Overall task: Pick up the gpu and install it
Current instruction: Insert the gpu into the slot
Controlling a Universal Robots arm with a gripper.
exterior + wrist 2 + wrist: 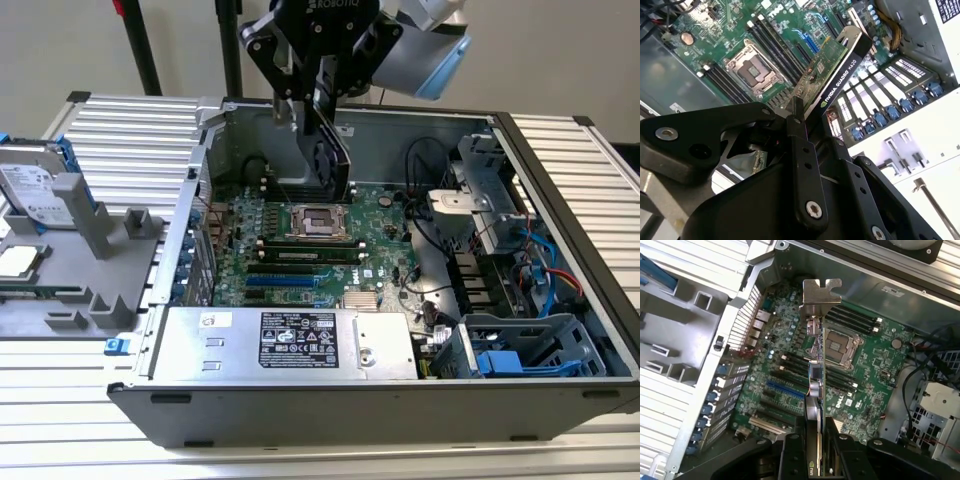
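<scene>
"One gpu (330, 150) is hanging inside the open computer case (300, 412), on edge, above the motherboard (290, 262)."

"Who is holding it?"

"The gripper (318, 98) is pinching it, fingers (792, 452) pressing on both faces of the card at one end. In the second wrist view the black cooler shroud is facing outward beside one finger."

"Which way is the silver bracket (821, 291) pointing?"

"Away from the gripper and down toward the board, in the first wrist view. The card is riding clear of the expansion slots (785, 390), not seated in any of them."

"What is lying underneath?"

"The CPU socket (318, 222) and the memory slots (305, 258) are sitting just below and beside the card's lower end, in the exterior view."

"And around the board?"

"A grey power supply (290, 342) is running along the case's near wall. On the exterior view's left, a silver hard drive (35, 190) is resting in a grey fixture (105, 240) on the slatted table (130, 130), well apart from the case."
</scene>
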